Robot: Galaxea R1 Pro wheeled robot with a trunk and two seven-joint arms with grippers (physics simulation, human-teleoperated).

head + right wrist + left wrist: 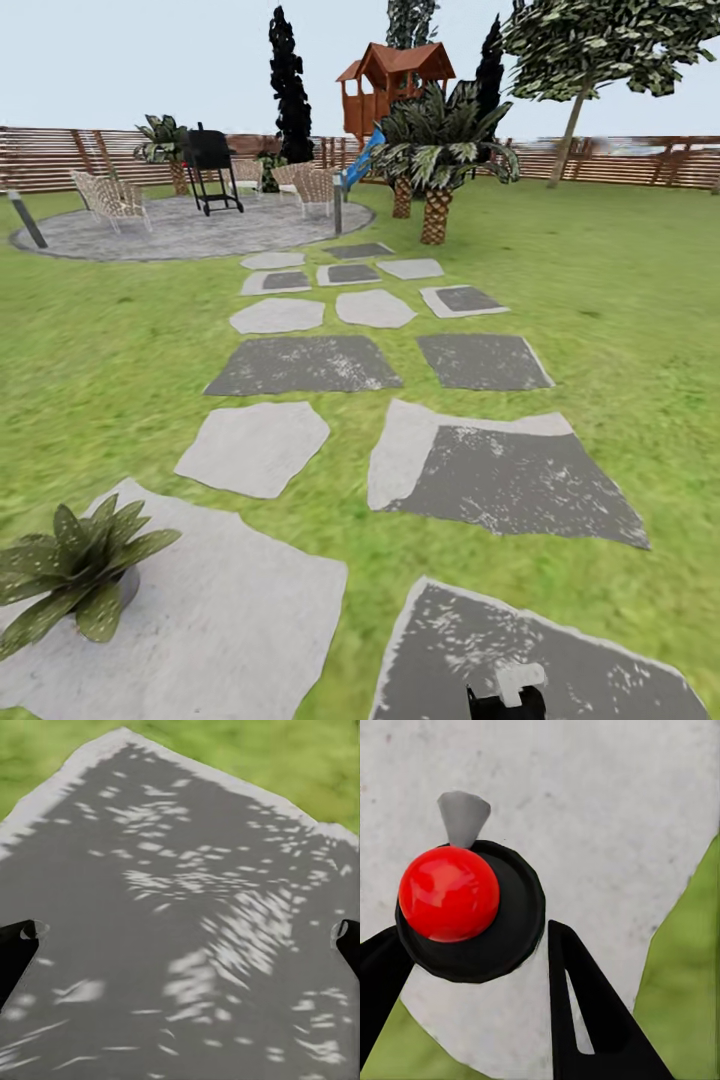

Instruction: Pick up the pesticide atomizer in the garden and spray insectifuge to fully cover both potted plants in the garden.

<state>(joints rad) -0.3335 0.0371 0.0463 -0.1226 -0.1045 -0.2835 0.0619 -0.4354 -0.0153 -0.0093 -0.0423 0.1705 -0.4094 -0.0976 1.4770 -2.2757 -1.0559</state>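
Lawn (620,300) slabs (300,365) pass palm (436,160), grill (210,165), chairs (112,198).

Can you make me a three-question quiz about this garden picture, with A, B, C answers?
1. Where is the potted plant?
A. on a pale slab at the near left
B. on the round patio
C. under the palm

2. What colour is the ball on top of the atomizer?
A. blue
B. red
C. yellow

3. How is the right gripper?
A. shut on a pot
B. holding a chair
C. open, with nothing between its fingers

Answers: 1 A, the head view shows it sitting on the light slab at lower left. 2 B, the left wrist view shows a shiny red ball. 3 C, the right wrist view shows fingertips wide apart over a dark slab.
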